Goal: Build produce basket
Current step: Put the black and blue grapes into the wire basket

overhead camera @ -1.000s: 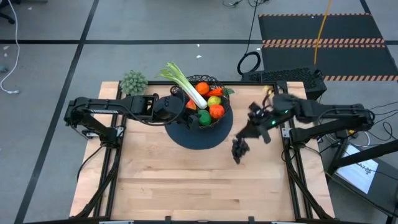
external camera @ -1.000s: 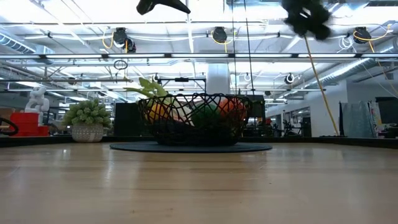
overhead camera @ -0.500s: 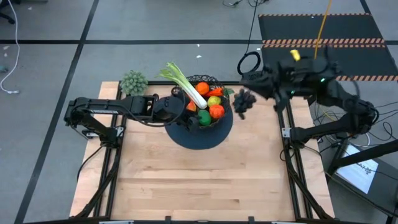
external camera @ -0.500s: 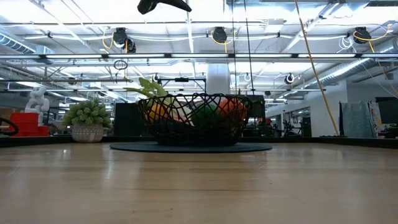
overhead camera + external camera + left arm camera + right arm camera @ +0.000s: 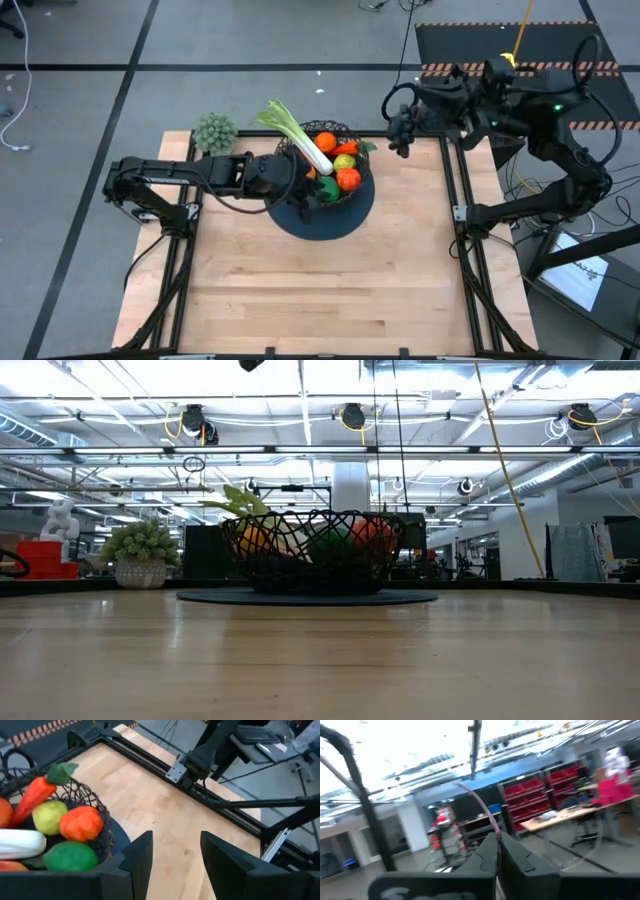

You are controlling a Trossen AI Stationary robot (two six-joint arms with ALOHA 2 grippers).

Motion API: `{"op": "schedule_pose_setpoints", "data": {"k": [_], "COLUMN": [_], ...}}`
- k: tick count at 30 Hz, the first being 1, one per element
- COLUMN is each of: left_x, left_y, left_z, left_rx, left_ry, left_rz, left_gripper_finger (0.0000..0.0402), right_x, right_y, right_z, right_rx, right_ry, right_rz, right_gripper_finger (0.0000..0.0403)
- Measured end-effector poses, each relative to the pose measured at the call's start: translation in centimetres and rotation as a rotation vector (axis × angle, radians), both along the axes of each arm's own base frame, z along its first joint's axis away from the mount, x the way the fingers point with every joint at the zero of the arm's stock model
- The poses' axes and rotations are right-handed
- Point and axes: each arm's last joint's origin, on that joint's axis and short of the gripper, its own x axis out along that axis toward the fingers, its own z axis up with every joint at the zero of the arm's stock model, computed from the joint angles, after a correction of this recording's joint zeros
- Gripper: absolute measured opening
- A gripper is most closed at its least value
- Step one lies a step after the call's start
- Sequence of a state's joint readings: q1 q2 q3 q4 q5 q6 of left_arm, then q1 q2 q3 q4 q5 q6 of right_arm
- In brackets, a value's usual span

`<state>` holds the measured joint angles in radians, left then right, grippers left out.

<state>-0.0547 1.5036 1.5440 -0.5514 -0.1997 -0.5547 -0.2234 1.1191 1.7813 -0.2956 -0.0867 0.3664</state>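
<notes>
Right gripper has swung up from the table's right side to the far right corner, dark grapes still pinched in its closed fingers. Left gripper half open, empty, over the basket of produce at table's far centre.

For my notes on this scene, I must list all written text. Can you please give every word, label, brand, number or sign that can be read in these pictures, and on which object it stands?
None: no word, label, brand or number can be read in any view.
The red bins in the right wrist view carry no legible marks.
The striped floor mat in the high view shows only orange-and-dark hazard stripes, no text.
</notes>
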Motion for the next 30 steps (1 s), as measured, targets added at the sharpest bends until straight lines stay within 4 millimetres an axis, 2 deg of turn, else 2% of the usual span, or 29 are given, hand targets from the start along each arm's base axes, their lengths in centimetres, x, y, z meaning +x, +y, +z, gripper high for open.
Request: {"op": "schedule_pose_setpoints", "data": {"k": [7,18,23,30], "left_x": [0.0,0.1,0.1,0.1], "left_y": [-0.1,0.2,0.4,0.4], "left_z": [0.0,0.0,0.0,0.0], "left_rx": [0.018,0.036,0.036,0.03], "left_ry": [0.004,0.008,0.008,0.008], "left_rz": [-0.065,-0.088,-0.084,-0.082], "left_gripper_finger": [0.0166,0.0166,0.0166,0.0166], "right_x": [0.1,0.7,1.3,2.2], "right_y": [-0.3,-1.2,-1.4,-2.0], "right_z": [-0.1,-0.2,0.3,0.5], "right_rx": [0.035,0.452,0.563,0.675], "right_ry": [-0.003,-0.111,-0.206,-0.331], "right_rz": [-0.084,-0.087,-0.053,-0.127], "right_gripper_finger": [0.0,0.0001,0.0001,0.0001]}}
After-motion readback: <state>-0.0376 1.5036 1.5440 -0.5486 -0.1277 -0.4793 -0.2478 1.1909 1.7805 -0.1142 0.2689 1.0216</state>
